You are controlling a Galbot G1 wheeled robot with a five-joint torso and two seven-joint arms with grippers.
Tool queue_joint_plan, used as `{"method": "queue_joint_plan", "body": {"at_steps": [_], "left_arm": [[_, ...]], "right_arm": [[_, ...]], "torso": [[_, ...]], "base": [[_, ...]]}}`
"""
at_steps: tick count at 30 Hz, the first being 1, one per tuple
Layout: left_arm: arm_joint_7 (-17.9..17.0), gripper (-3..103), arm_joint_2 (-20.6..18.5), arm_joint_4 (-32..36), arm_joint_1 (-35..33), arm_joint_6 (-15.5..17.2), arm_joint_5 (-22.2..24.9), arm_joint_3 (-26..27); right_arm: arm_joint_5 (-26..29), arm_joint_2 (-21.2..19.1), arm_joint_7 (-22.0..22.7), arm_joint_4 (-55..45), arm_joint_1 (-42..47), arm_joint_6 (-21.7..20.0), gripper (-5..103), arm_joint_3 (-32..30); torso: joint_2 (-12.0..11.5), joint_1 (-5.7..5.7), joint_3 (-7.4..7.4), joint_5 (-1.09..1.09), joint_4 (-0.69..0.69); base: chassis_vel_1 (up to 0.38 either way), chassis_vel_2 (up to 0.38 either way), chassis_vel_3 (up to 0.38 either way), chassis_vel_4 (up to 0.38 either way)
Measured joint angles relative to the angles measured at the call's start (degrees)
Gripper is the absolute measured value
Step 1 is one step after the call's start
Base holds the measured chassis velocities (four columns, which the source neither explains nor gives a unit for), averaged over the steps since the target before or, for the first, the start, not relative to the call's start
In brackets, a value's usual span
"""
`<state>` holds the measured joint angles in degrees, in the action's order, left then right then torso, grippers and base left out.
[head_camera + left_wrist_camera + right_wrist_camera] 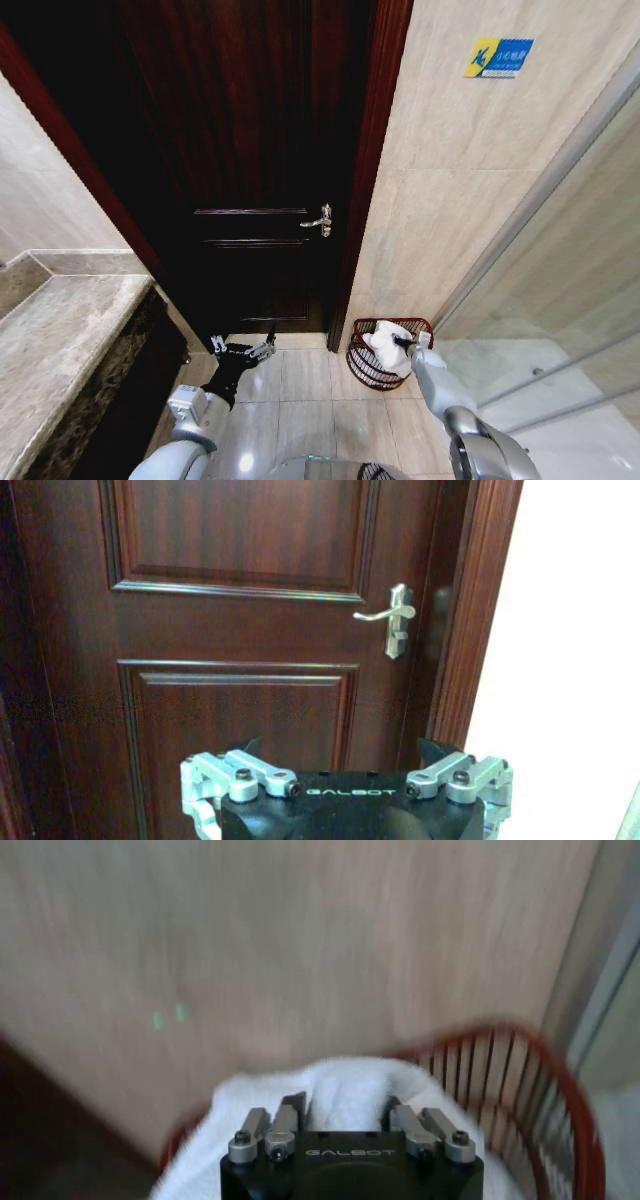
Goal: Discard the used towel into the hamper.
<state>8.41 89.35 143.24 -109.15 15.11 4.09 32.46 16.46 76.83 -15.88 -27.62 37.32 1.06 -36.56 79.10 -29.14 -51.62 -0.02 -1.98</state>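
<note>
The hamper [361, 366], a small round red-brown wire basket, stands on the floor tiles in the corner between the door frame and the beige wall. A white towel [386, 346] bulges out of its top. My right gripper [405, 343] reaches down to the hamper's mouth. In the right wrist view the right gripper [345, 1104] is partly open and opening at a fold of the towel [345, 1069], with the hamper's rim [545, 1057] curving behind it. My left gripper [243, 348] hangs open and empty in front of the door, its jaws wide apart in the left wrist view [340, 747].
A dark wooden door [260, 150] with a silver lever handle [320, 220] stands shut straight ahead. A marble counter [60, 340] runs along the left. A glass shower partition [560, 300] closes off the right, just beyond the hamper. Beige floor tiles [300, 400] lie between.
</note>
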Motion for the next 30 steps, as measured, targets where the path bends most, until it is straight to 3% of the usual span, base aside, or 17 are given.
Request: {"method": "queue_joint_plan", "body": {"at_steps": [1,4,7,8,9,11,13,16,22,26,30], "left_arm": [[0.0,100,0.0,0.0,0.0,0.0,0.0,0.0],[0.0,100,0.0,0.0,0.0,0.0,0.0,0.0],[0.0,100,0.0,0.0,0.0,0.0,0.0,0.0],[0.0,100,0.0,0.0,0.0,0.0,0.0,0.0],[0.0,100,0.0,0.0,0.0,0.0,0.0,0.0],[0.0,100,0.0,0.0,0.0,0.0,0.0,0.0],[0.0,100,0.0,0.0,0.0,0.0,0.0,0.0],[0.0,100,0.0,0.0,0.0,0.0,0.0,0.0],[0.0,100,0.0,0.0,0.0,0.0,0.0,0.0],[0.0,100,0.0,0.0,0.0,0.0,0.0,0.0],[0.0,100,0.0,0.0,0.0,0.0,0.0,0.0]], "right_arm": [[0.0,0.0,0.0,0.0,0.0,0.0,41,0.0],[2.9,-2.6,-1.3,-8.9,3.4,0.1,58,0.8],[5.4,-3.8,-1.4,-14.5,6.5,-0.9,63,1.6],[8.3,-4.6,-1.2,-19.1,9.9,-1.4,74,2.2],[8.3,-4.6,-1.2,-19.1,9.9,-1.4,74,2.2],[11.7,-5.1,-0.7,-27.8,17.4,-1.8,85,2.4],[12.2,-5.1,-0.6,-30.8,19.9,-1.6,85,2.3],[13.1,-4.8,-0.4,-38.2,27.0,0.0,98,1.8],[13.2,-3.4,-0.1,-44.0,34.5,3.3,100,1.1],[13.3,-1.2,-0.2,-49.8,40.6,9.0,100,0.6],[12.5,0.3,0.8,-56.3,45.0,10.4,100,0.3]], "torso": [[0.0,0.00,0.00,0.00,0.00],[0.0,0.00,0.00,-0.01,-0.01],[0.0,0.00,0.01,-0.01,-0.01],[0.0,0.00,0.01,-0.01,-0.01],[0.0,0.00,0.01,-0.01,-0.01],[0.0,0.00,0.00,0.05,0.02],[0.0,0.00,0.01,0.05,0.00],[0.0,0.01,0.01,0.01,0.01],[0.0,0.01,0.01,0.02,0.00],[0.0,0.01,0.01,0.02,0.00],[0.0,0.01,0.01,0.01,0.00]], "base": [[0.000,0.000,0.000,0.000],[0.000,0.000,0.000,0.000],[0.000,0.000,0.000,0.000],[0.000,0.000,0.000,0.000],[0.000,0.000,0.000,0.000],[0.000,0.000,0.000,0.000],[0.000,0.000,0.000,0.000],[0.000,0.000,0.000,0.000],[0.000,0.000,0.000,0.000],[0.000,0.000,0.000,0.000],[0.000,0.000,0.000,0.000]]}}
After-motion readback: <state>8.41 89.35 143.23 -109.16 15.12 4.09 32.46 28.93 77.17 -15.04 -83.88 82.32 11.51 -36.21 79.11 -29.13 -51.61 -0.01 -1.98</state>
